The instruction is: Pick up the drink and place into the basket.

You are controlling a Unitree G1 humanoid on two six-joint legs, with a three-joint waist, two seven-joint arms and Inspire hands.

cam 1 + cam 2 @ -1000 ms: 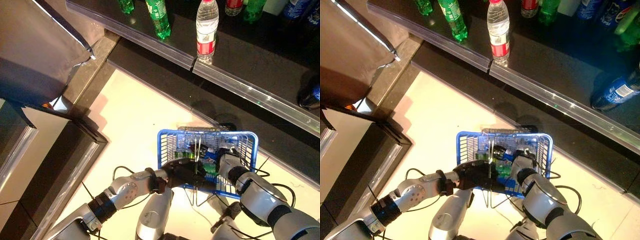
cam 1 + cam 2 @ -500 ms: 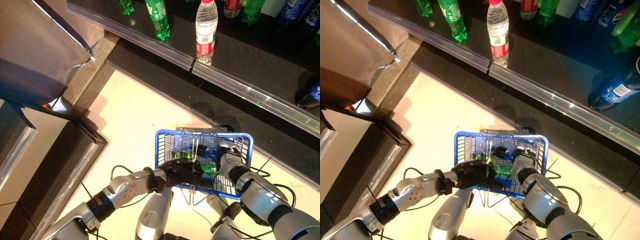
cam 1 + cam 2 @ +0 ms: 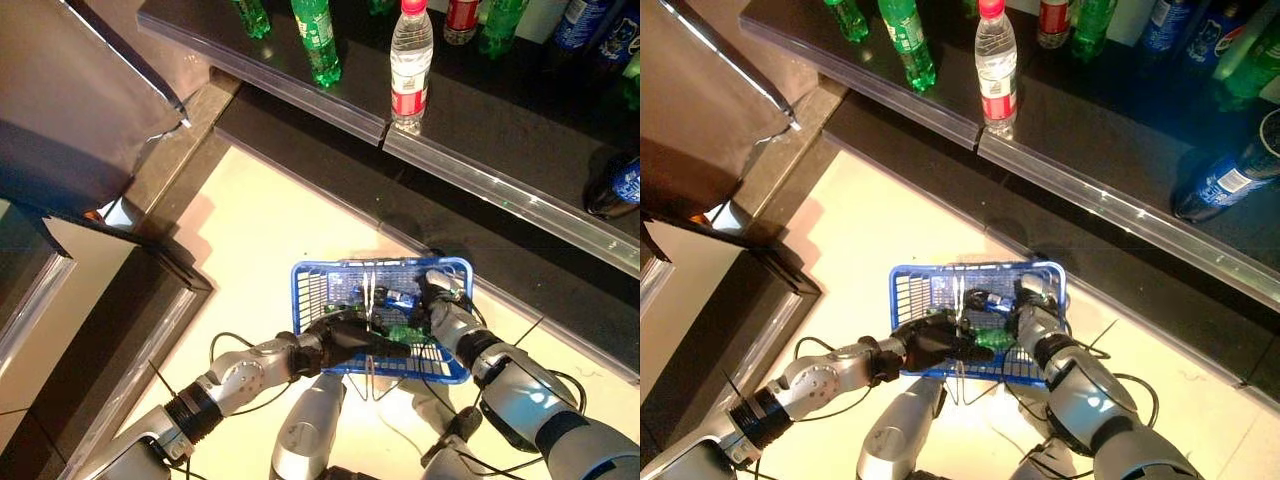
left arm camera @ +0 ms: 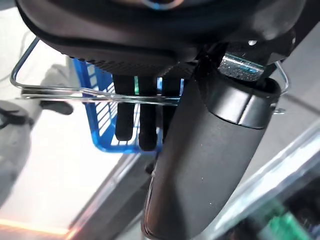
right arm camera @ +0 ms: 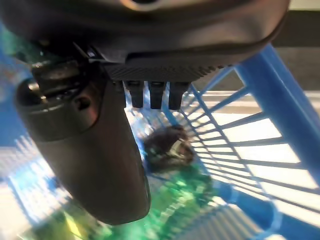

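While the left hand (image 3: 345, 338) curls its dark fingers round the thin wire handle (image 4: 95, 91) of the blue plastic lattice basket (image 3: 312, 290), the right hand (image 3: 437, 308) reaches inside with fingers extended, holding nothing. Green and blue drink bottles (image 3: 400, 330) lie in the basket. A clear ribbed water bottle (image 3: 411, 58) stands on the far glossy black shelf (image 3: 520, 130).

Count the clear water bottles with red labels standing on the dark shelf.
1. The water bottle stands near the front lip of the shelf, right of two green bottles. Others may be hidden beyond the view's top edge.
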